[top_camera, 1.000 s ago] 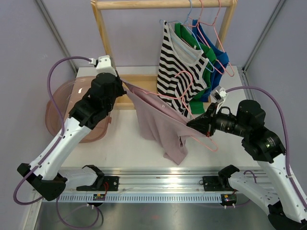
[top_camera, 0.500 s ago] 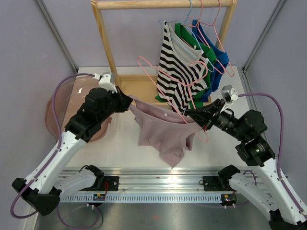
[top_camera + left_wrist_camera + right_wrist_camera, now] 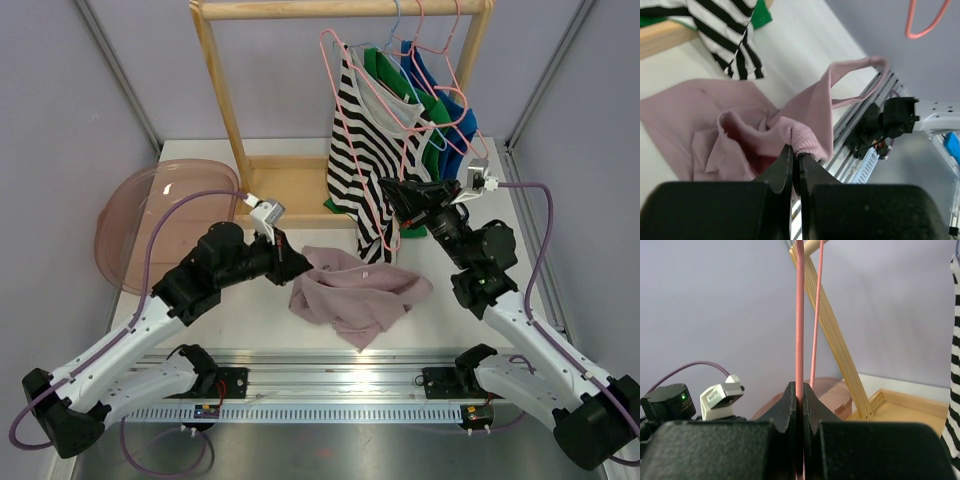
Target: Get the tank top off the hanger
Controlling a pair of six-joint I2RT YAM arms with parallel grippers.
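two arms, two different poses. your left arm reaches nearly flat across the table, elbow out toward the near rail, wrist turned to the right. the left gripper sits well above the surface at the left edge of the tank top. in the wrist view its fingers are pressed together on a ribbed fold of the pink cloth, and one strap loops up free toward the rail.

the tank top lies crumpled partly on the table in front of the rack, between the two arms, just below the hem of the striped shirt. no wire runs through it. part of it hangs from the left gripper, and the rest lies on the surface.

your right arm is bent up steeply, forearm rising from the near right corner, wrist raised and pointing left and back toward the rack. the right gripper is up at the level of the striped shirt's lower half. its fingers are clamped tight on the hanger. the pink wire stands almost vertical out of the jaws and rises in front of the striped shirt, bare of any cloth.

a pink tub rests at the far left of the table, well apart from both grippers.
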